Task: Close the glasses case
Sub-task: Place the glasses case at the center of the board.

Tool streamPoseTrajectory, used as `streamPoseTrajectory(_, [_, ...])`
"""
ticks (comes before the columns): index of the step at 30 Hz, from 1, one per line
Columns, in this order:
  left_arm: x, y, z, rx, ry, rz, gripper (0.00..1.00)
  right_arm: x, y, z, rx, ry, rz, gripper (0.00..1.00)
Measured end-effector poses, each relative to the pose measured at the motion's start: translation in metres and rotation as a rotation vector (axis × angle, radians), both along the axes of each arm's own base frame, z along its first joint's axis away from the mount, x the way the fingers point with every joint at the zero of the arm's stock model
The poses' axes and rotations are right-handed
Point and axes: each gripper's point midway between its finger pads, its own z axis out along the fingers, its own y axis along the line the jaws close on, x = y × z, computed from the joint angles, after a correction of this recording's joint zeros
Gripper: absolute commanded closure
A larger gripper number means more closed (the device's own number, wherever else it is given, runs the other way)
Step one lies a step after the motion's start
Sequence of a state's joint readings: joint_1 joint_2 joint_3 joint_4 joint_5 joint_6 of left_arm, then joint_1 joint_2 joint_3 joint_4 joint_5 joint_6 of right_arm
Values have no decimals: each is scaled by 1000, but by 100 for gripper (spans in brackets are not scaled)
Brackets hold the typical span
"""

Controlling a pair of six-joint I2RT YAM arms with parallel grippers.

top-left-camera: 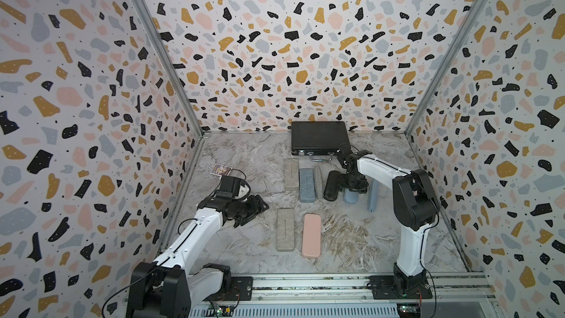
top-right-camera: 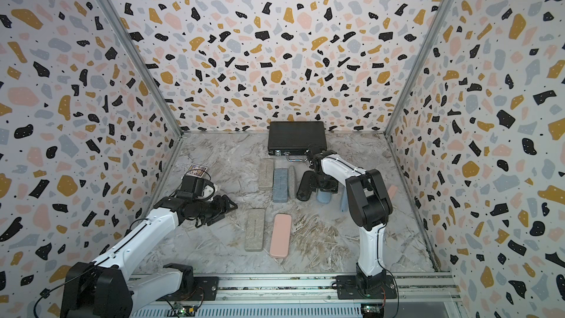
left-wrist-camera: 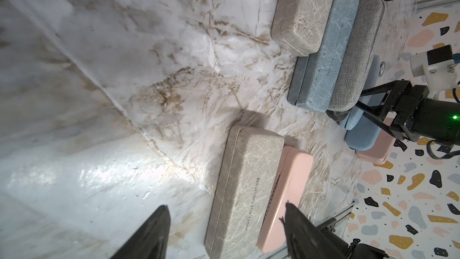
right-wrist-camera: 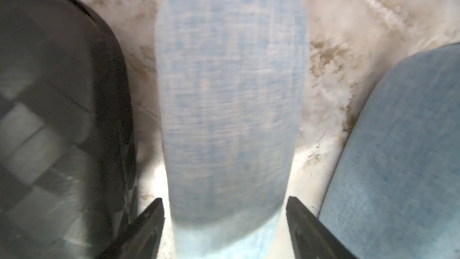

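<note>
Blue case (right-wrist-camera: 229,83): flat on the desk (right-wrist-camera: 336,8), just beside the black case (right-wrist-camera: 62,95)
Right claw (right-wrist-camera: 224,200): apart, straddling one end, apparently not gripping (view blurred)
Left claw (left-wrist-camera: 225,205): apart, empty, well away
Advice: press centrally, straight down, without nudging neighbours

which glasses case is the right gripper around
The light blue fabric case beside the black case; the right gripper is open around only this one.
</note>
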State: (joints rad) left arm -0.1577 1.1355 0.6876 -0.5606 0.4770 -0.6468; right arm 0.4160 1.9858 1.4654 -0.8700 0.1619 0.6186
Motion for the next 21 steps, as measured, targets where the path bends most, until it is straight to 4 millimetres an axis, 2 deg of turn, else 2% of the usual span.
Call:
streamPoseTrajectory(3, [0,0,0,0,0,0,28,-1,-2,9,-4,-13,6,18])
streamPoseTrajectory(5, [0,0,0,-1,0,1,28,-2,-4,24,-2,-38,10,18])
streamPoseTrajectory(8, [0,0,0,-1,-1,1,28,-6,-12,58,-6,-103,9,17])
streamPoseTrajectory(11, [1,0,0,-3,-2,1,28,-11,-29,100,-13,-191,-15,16])
streamPoseTrajectory(13, [1,-1,1,-7,-4,1,28,-16,-52,127,-29,-247,-62,15])
streamPoseTrajectory(16, [2,-2,2,-13,-7,-2,28,-24,-96,146,-69,-282,-159,15])
streamPoseTrajectory(18, [2,-2,2,-14,-9,-2,28,-34,-122,142,-100,-263,-219,15])
streamPoseTrajectory(21, [2,-2,2,-14,-10,-2,28,-52,-161,123,-152,-184,-303,15])
